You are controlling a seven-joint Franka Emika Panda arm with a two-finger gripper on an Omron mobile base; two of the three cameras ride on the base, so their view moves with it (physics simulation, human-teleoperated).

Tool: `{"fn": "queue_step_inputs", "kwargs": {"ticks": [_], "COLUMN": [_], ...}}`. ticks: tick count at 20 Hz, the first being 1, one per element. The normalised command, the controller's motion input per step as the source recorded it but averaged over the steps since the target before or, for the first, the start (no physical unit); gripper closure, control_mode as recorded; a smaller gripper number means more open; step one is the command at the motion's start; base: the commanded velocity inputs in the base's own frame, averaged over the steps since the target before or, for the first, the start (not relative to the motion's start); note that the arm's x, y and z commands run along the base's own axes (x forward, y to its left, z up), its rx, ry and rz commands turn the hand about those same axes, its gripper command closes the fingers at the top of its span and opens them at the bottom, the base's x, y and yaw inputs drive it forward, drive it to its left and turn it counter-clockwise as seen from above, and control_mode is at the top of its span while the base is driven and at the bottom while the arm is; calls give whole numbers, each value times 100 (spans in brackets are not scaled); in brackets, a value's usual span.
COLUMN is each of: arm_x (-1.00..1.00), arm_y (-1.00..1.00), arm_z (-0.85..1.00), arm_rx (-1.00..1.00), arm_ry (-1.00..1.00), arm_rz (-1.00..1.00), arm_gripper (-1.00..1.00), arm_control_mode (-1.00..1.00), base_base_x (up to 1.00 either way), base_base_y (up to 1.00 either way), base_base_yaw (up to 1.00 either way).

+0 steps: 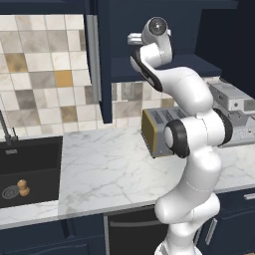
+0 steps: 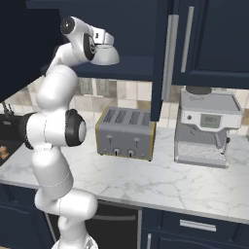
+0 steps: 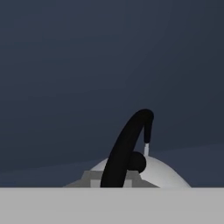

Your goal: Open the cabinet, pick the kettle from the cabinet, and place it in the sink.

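Observation:
The navy cabinet stands open, its door [image 1: 104, 60] [image 2: 163, 58] swung out with a long silver bar handle. My arm reaches up into the cabinet. In the hand view the silver-white dome of the kettle [image 3: 166, 175] sits on the shelf right in front of the hand. Its black arched handle [image 3: 127, 148] runs down between my gripper [image 3: 114, 181] pads, which sit tight against both sides of it. The black sink [image 1: 35, 154] lies at the far left of the counter, well below and left of the hand.
A silver four-slot toaster [image 1: 157, 132] [image 2: 126, 131] stands on the marble counter under the cabinet. A coffee machine [image 2: 209, 126] is to its right. A dark faucet [image 1: 6, 129] rises behind the sink, and a small brown object [image 1: 23, 187] lies in the basin by the drain.

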Motion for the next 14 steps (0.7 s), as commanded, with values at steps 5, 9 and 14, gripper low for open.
{"fn": "queue_step_inputs", "kwargs": {"ticks": [5,9,14], "arm_x": [-8,-8,-18], "arm_y": [0,0,-5], "arm_z": [-5,-4,0], "arm_rx": [0,0,0], "arm_ry": [0,0,0], "arm_rz": [0,0,0], "arm_gripper": [100,100,100], "arm_control_mode": [-100,-100,-100], "base_base_x": [0,0,0], "base_base_y": [0,0,0], "base_base_yaw": [0,0,0]}}
